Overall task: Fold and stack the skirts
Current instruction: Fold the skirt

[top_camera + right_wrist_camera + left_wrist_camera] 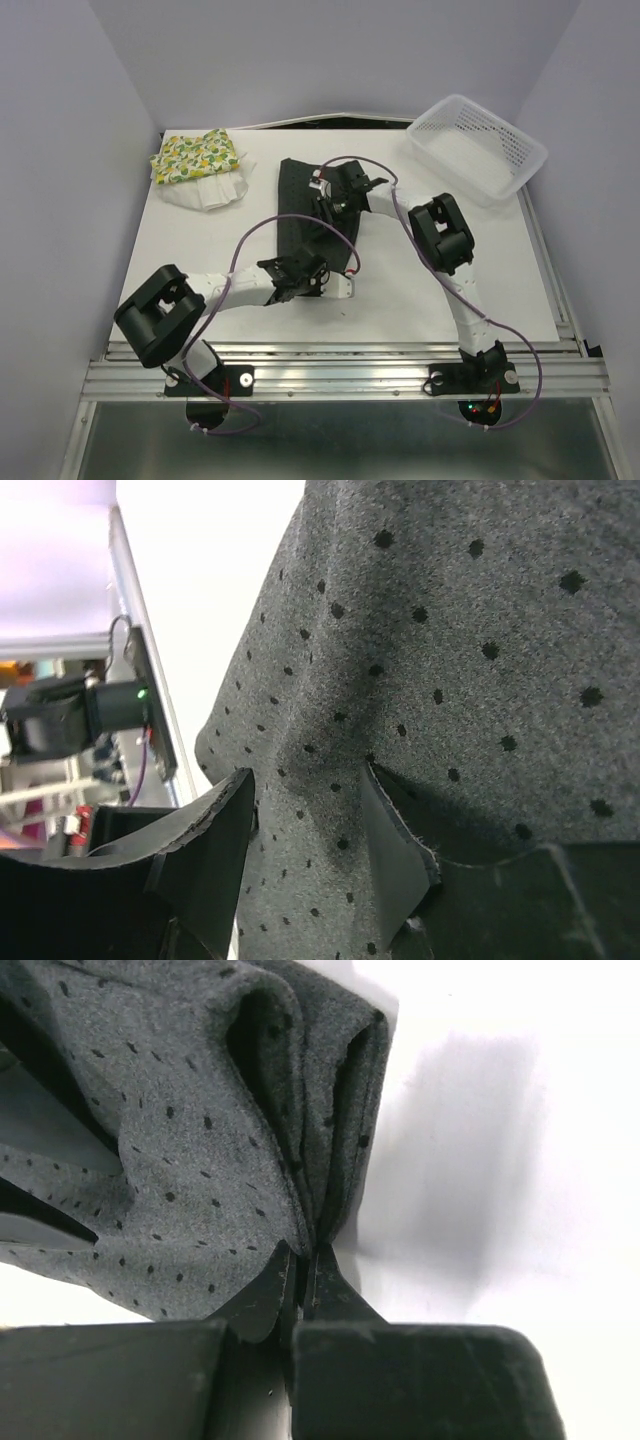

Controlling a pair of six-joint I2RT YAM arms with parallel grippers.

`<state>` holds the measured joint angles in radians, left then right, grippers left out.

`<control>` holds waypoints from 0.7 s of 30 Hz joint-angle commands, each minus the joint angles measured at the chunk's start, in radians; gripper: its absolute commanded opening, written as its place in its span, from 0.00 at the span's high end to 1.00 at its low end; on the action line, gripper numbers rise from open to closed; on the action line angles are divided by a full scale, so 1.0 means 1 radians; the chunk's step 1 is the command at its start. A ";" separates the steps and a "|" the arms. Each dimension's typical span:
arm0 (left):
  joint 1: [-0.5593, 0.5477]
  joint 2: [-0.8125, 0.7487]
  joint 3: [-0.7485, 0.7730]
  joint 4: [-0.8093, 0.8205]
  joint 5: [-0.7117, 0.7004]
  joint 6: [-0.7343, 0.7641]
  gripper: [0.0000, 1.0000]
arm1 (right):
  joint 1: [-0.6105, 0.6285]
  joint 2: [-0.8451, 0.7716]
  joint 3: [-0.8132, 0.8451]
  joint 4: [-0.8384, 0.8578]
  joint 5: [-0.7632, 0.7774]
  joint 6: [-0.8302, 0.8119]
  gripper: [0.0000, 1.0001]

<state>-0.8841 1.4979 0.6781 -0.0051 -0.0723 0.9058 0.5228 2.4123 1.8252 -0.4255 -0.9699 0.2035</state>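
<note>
While the left arm lies low, its elbow folded at the near left and its forearm stretched rightward, the left gripper (303,1260) is pinched tight on a fold at the near edge of the black skirt (297,185), which lies mid-table. The right arm bends at a raised elbow and reaches leftward over the skirt's far part, and the right gripper (310,820) has its fingers spread with dotted cloth between them. The lemon-print skirt (195,152) lies partly on the white skirt (212,192) at the far left corner.
</note>
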 commanded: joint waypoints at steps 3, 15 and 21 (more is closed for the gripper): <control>-0.004 -0.093 0.191 -0.309 0.126 -0.057 1.00 | 0.046 0.024 -0.108 -0.047 0.033 -0.082 0.48; -0.004 -0.163 0.339 -0.512 0.236 -0.126 1.00 | 0.083 -0.113 -0.115 -0.131 -0.015 -0.121 0.41; -0.007 -0.186 0.373 -0.584 0.315 -0.160 1.00 | 0.037 -0.043 0.234 -0.162 0.065 -0.124 0.35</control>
<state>-0.8841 1.3720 0.9939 -0.5354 0.1581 0.7757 0.5919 2.3493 1.8687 -0.5705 -0.9760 0.1158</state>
